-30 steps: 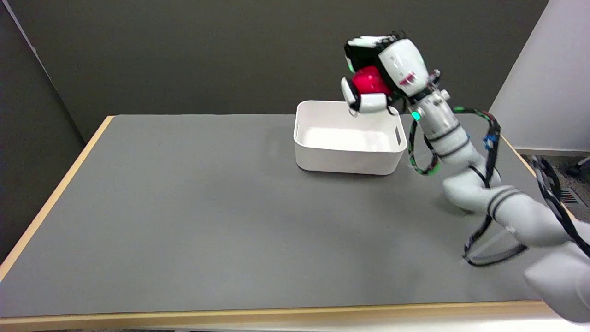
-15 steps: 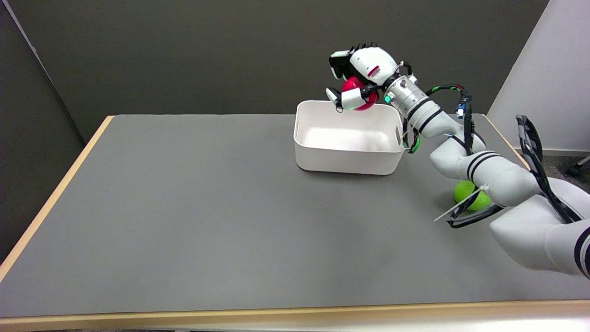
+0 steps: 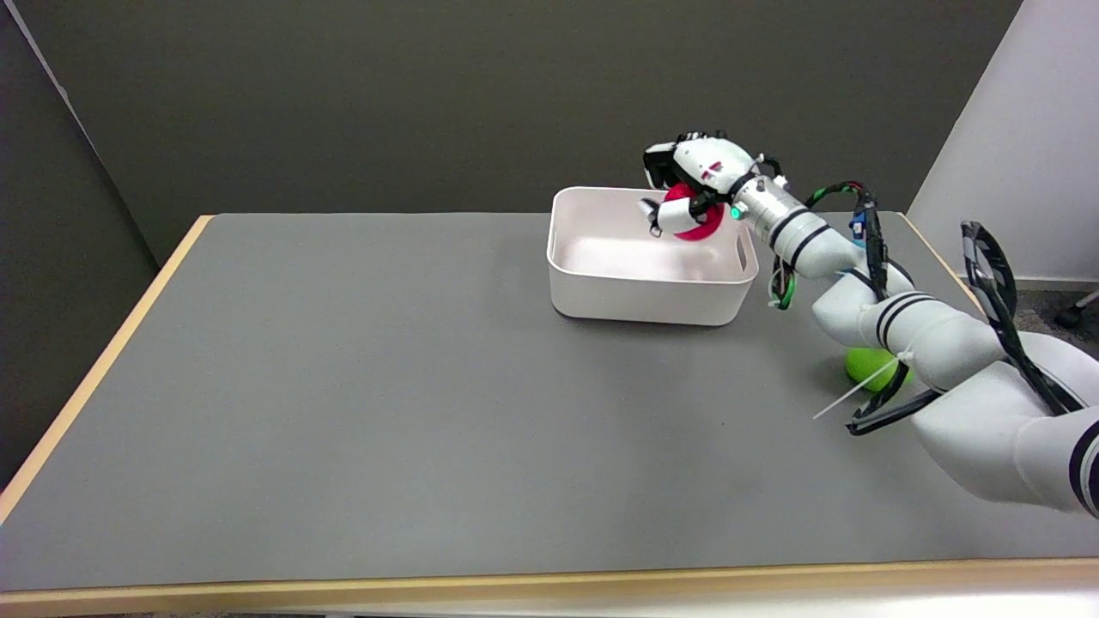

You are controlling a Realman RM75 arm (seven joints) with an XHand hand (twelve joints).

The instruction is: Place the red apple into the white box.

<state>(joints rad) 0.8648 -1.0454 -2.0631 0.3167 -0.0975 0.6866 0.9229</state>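
Observation:
My right hand (image 3: 691, 184) holds the red apple (image 3: 701, 223), fingers wrapped over and around it so only part of the red shows. Hand and apple hang over the far right part of the white box (image 3: 644, 296), about level with its rim. The box is a shallow rectangular tub standing at the table's far right, and what I see of its inside is bare. My right arm reaches across from the lower right.
A green ball-like object (image 3: 867, 366) lies on the table under my right forearm, partly hidden by it. Black cables (image 3: 987, 283) loop off the arm. The grey table top (image 3: 343, 386) has a wooden edge. A white panel (image 3: 1013, 129) stands at the far right.
My right hand has carried the apple down from high above the box's back wall to rim level over the box. The arm has stretched forward, uncovering the green object.

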